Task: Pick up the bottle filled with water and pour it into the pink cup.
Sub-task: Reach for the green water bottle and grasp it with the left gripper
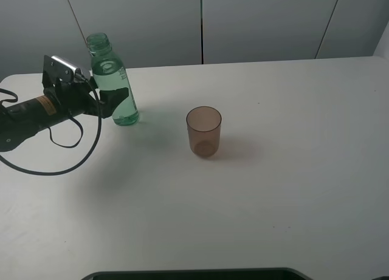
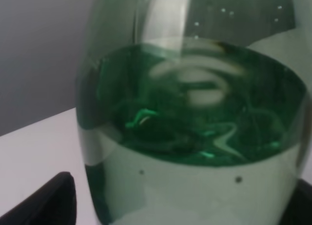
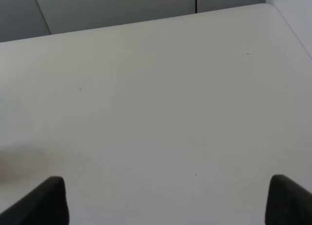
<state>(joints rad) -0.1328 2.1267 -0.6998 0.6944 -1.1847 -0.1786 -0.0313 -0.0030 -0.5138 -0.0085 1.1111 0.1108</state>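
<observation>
Bottle (image 1: pixel 113 85) upright, clear liquid (image 1: pixel 124 107) inside; pink cup (image 1: pixel 203 131) nearby

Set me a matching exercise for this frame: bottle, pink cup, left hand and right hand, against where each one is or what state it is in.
1. bottle
2. pink cup
3. left hand
4. right hand

A. upright, alone near the middle of the table
B. open over the table, nothing in it
C. open, straddling the bottle's lower body
D. uncapped, part full, standing at the left

Pairs: 1-D, 2-A, 3-C, 4-B.
</observation>
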